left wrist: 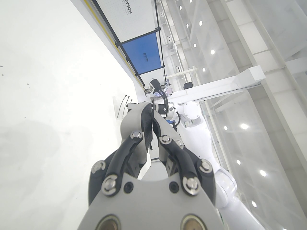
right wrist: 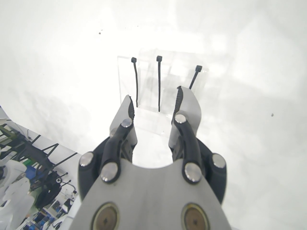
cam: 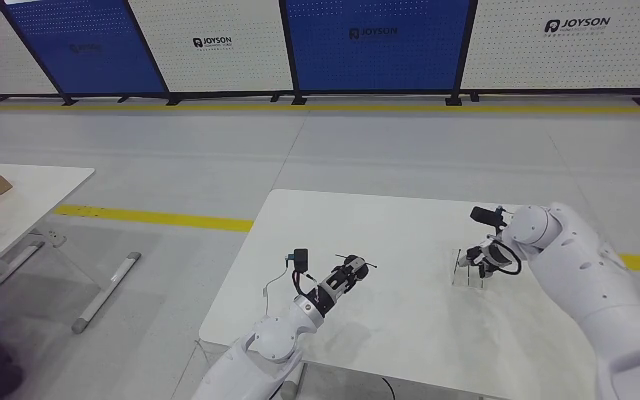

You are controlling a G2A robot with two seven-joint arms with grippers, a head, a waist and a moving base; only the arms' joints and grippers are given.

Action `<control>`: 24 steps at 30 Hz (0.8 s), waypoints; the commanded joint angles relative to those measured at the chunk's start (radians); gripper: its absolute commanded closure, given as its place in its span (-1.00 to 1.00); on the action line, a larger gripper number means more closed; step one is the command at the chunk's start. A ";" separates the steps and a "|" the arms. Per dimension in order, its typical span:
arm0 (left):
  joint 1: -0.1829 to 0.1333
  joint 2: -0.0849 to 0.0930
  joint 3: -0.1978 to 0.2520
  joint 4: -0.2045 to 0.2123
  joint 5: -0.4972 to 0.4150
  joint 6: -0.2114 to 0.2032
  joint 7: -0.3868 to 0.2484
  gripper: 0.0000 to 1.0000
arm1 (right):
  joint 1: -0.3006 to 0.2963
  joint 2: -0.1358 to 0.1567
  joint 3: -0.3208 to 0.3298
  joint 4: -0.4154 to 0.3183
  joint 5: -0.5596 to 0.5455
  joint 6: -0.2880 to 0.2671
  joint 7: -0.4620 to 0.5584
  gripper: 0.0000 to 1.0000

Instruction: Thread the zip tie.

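The left gripper [left wrist: 151, 107] is pinched tight on a thin black zip tie [left wrist: 151, 146], its arm angled toward 1 o'clock over the white table [cam: 400, 230]. At its 3 o'clock, the right gripper [right wrist: 154, 92] is closed on a clear acrylic stand [right wrist: 124, 77] — the right wrist view shows three black zip ties [right wrist: 159, 82] upright in it. At 12 o'clock, blue and white pegboard panels [cam: 378, 45] carry printed logos.

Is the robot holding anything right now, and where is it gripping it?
The left gripper is shut on a zip tie, along its strap; the exact spot is unclear. The right gripper holds a clear acrylic stand.
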 commanded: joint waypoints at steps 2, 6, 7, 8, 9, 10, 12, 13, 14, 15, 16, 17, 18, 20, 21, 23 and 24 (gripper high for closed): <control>0.000 0.000 0.000 0.000 0.000 0.000 0.000 1.00 | 0.006 -0.012 -0.005 0.024 -0.002 0.000 -0.001 0.40; 0.000 0.000 0.000 0.000 0.000 0.000 0.000 1.00 | 0.015 -0.027 -0.009 0.057 -0.004 -0.004 -0.001 0.42; 0.000 0.000 0.000 0.000 0.000 0.000 0.000 1.00 | 0.017 -0.031 -0.009 0.064 -0.005 -0.004 -0.002 0.44; 0.000 0.000 0.000 0.000 0.000 0.000 0.000 1.00 | 0.020 -0.035 -0.010 0.072 -0.006 -0.003 -0.002 0.42; 0.000 0.000 0.000 0.000 0.000 0.000 0.000 1.00 | 0.022 -0.038 -0.011 0.079 -0.007 -0.003 -0.001 0.44; 0.000 0.000 0.000 0.000 0.000 0.000 0.000 1.00 | 0.023 -0.042 -0.012 0.086 -0.008 -0.002 -0.001 0.42; 0.000 0.000 0.000 0.000 0.000 0.000 0.000 1.00 | 0.027 -0.049 -0.015 0.100 -0.011 -0.001 0.000 0.42; 0.000 0.000 0.000 0.000 0.000 0.000 0.000 1.00 | 0.028 -0.053 -0.016 0.105 -0.014 0.000 0.000 0.42; 0.000 0.000 0.000 0.000 0.000 0.000 0.000 1.00 | 0.030 -0.058 -0.018 0.113 -0.016 0.001 -0.001 0.44; 0.000 0.000 0.000 0.000 0.000 0.000 0.000 1.00 | 0.032 -0.061 -0.019 0.118 -0.016 0.001 -0.002 0.44; 0.000 0.000 0.000 0.000 0.000 0.000 0.000 1.00 | 0.033 -0.064 -0.019 0.124 -0.017 -0.001 -0.003 0.44; 0.000 0.000 0.000 0.000 0.000 0.000 0.000 1.00 | 0.035 -0.068 -0.019 0.131 -0.017 -0.002 -0.003 0.44; 0.000 0.000 0.000 0.000 0.000 0.000 0.000 1.00 | 0.037 -0.072 -0.020 0.140 -0.018 -0.005 -0.003 0.46; 0.000 0.000 0.000 0.000 0.000 0.000 0.000 1.00 | 0.041 -0.078 -0.020 0.154 -0.019 -0.007 -0.005 0.46; 0.000 0.000 0.000 0.000 0.000 0.000 0.000 1.00 | 0.043 -0.083 -0.021 0.161 -0.020 -0.008 -0.007 0.46; 0.000 0.000 0.000 0.000 0.000 0.000 0.000 1.00 | 0.046 -0.089 -0.022 0.173 -0.024 -0.007 -0.010 0.46; 0.000 0.000 0.000 0.000 0.000 0.000 0.000 1.00 | 0.048 -0.093 -0.023 0.178 -0.025 -0.006 -0.012 0.46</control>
